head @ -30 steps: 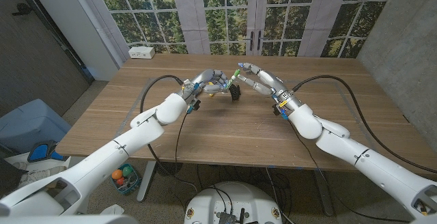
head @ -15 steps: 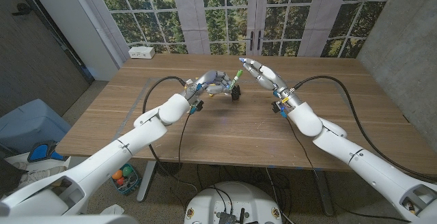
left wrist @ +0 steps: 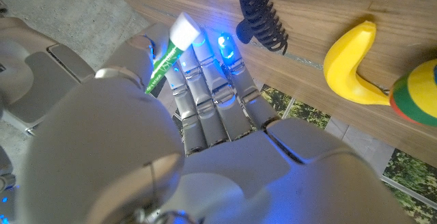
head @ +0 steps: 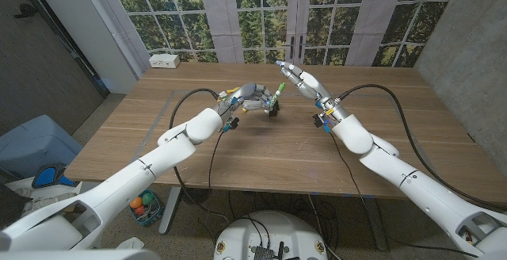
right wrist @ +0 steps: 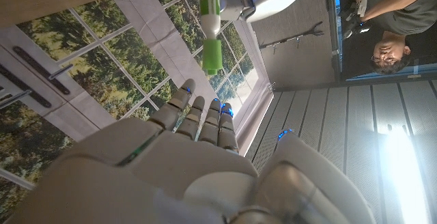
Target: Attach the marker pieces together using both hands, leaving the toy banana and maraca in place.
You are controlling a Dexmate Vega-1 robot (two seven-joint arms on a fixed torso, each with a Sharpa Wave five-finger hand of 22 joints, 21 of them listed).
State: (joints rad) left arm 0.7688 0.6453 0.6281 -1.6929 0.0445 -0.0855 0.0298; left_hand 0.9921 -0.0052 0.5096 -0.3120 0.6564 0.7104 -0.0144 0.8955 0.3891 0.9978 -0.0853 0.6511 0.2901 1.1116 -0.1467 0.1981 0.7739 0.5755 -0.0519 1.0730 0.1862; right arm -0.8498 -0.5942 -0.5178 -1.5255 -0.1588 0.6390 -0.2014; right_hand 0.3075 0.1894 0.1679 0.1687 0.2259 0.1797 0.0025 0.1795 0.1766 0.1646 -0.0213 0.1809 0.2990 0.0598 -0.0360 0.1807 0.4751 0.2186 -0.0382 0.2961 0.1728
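Your left hand (head: 252,95) is raised over the far middle of the wooden desk (head: 301,149), its thumb and fingertips pinching the green marker (left wrist: 164,61), which sticks out past the fingertips with its white end pointing away from the palm. In the head view that marker (head: 276,95) angles up toward your right hand (head: 299,78), which is lifted just beside and slightly beyond the left one, fingers stretched forward and held close together; you can see no marker piece gripped in it from the wrist camera, though the head view shows a small pale tip at its fingertips that is too small to identify, so I cannot tell whether this hand holds anything. The right wrist view shows the marker's green barrel and white section (right wrist: 208,19) just past your right fingertips (right wrist: 198,111), apart from them. A black hair claw clip (left wrist: 261,20) lies on the desk just beyond your left fingertips, seen in the head view directly under the left hand's marker (head: 274,109). Further out from that hand, the yellow toy banana (left wrist: 348,60) rests on the desk with the striped maraca (left wrist: 416,91) touching or nearly touching its end. A person (right wrist: 389,19) appears in the right wrist view, behind your right hand.
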